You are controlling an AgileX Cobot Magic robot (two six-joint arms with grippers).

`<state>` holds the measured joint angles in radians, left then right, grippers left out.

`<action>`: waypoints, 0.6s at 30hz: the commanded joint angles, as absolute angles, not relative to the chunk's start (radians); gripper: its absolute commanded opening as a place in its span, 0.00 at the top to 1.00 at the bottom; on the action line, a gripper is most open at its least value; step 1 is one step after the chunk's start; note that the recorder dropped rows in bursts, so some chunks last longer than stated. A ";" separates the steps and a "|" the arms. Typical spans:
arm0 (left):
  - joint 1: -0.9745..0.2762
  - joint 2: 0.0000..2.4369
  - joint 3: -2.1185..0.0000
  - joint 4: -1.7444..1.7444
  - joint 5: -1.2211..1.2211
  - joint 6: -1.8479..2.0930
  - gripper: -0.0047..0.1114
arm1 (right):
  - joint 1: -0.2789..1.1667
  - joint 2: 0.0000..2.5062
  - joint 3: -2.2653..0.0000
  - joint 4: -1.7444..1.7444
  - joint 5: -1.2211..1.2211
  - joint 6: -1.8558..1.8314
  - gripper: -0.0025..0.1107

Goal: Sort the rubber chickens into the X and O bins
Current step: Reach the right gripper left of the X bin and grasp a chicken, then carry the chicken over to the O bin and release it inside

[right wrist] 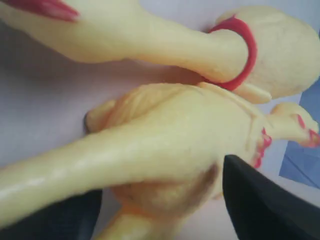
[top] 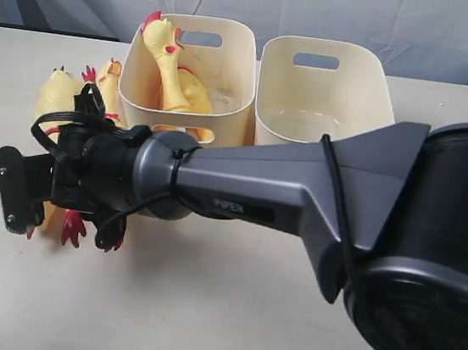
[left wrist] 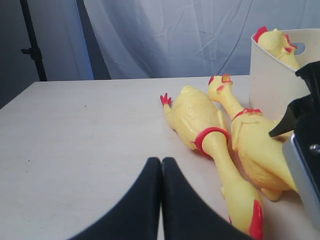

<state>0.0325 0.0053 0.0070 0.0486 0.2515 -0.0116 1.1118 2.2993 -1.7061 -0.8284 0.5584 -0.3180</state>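
Observation:
Two yellow rubber chickens lie side by side on the table left of the bins, one [left wrist: 195, 115] nearer the left arm and one [left wrist: 260, 145] against the bin. A third chicken [top: 174, 74] stands head-up in the left cream bin [top: 235, 98]. The right cream bin [top: 372, 90] holds nothing. No X or O mark shows on either. My right gripper [top: 76, 207] has reached across and hangs over the table chickens, open, its fingers [right wrist: 260, 200] on both sides of one chicken's body [right wrist: 170, 135]. My left gripper [left wrist: 161, 161] is shut and empty, well above the table.
The right arm's grey body [top: 300, 192] crosses the table in front of both bins. A grey cloth backdrop [top: 365, 12] hangs behind the table. Bare tabletop [left wrist: 75, 140] stretches ahead of the left gripper.

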 commanded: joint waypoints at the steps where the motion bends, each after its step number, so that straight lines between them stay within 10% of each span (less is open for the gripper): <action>1: 0.029 0.000 0.000 0.042 0.238 -0.017 0.96 | 1.110 2.366 -1.710 -0.829 0.446 -0.342 0.41; 5: 0.029 0.000 0.000 0.042 0.238 -0.017 0.96 | 1.108 2.413 -1.777 -0.844 0.489 -0.349 0.52; 8: 0.029 0.000 0.000 0.042 0.238 -0.017 0.96 | 1.109 2.413 -1.853 -0.864 0.543 -0.347 0.97; 18: 0.029 0.000 0.000 0.042 0.238 -0.017 0.96 | 1.129 2.299 -2.141 -0.774 0.759 -0.288 0.98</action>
<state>0.0325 0.0053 0.0070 0.0486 0.2515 -0.0116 1.1258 2.3602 -2.0907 -0.7718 0.7024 -0.2937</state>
